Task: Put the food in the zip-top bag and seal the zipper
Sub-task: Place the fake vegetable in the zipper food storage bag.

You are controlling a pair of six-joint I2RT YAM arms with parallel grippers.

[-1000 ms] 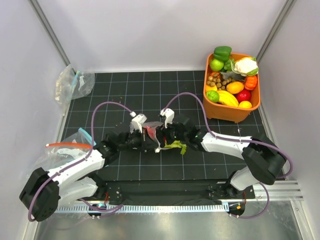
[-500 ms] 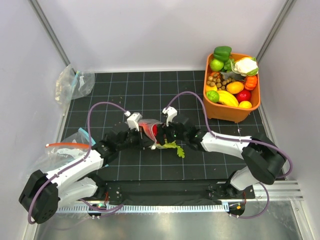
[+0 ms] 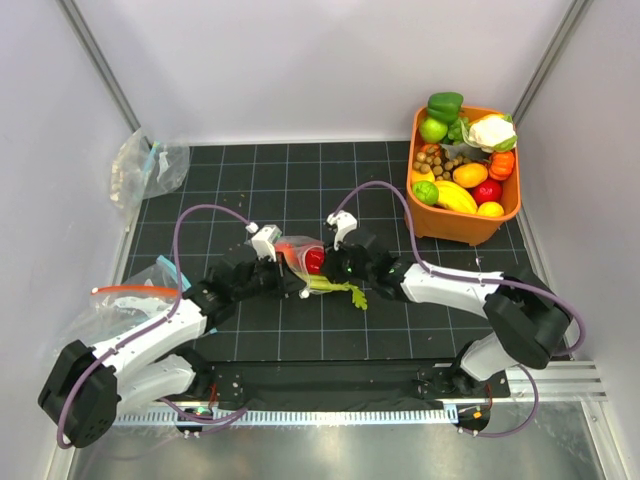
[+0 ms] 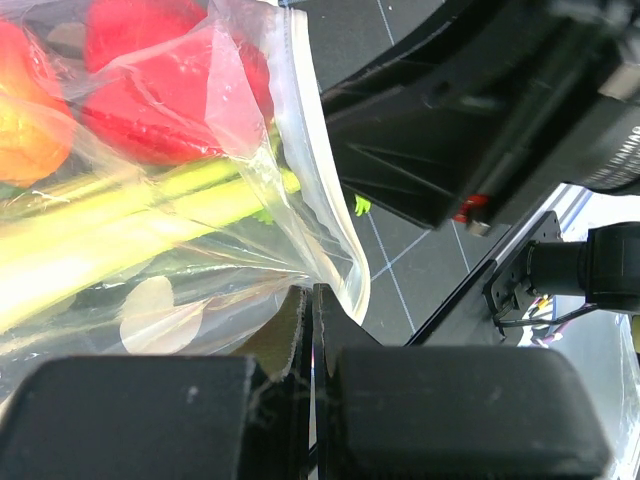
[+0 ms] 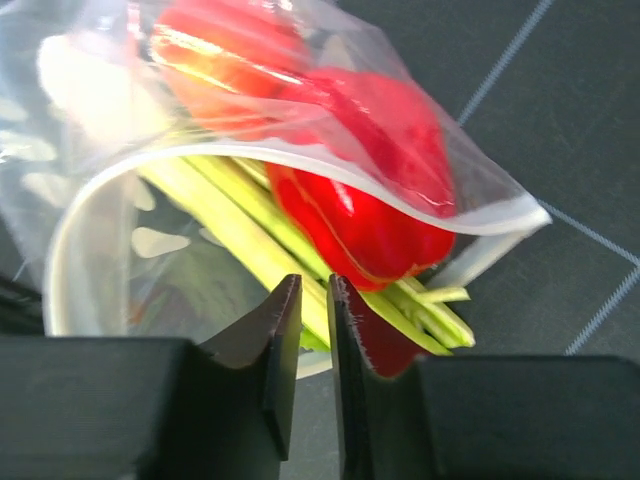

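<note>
Much narrower right end effector (image 5: 313, 288), zip-top bag (image 5: 100, 100) shifted slightly

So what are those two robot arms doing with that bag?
The left gripper pinches one edge of the dotted bag. The celery and red toy vegetables are inside it, though the celery's end pokes out. The bag's mouth gapes open, its zipper not pressed shut yet. The right gripper sits at the mouth, fingers almost together.

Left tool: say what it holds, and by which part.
The left tool pinches the bag by its clear film near the mouth, just beside the zipper.
</note>
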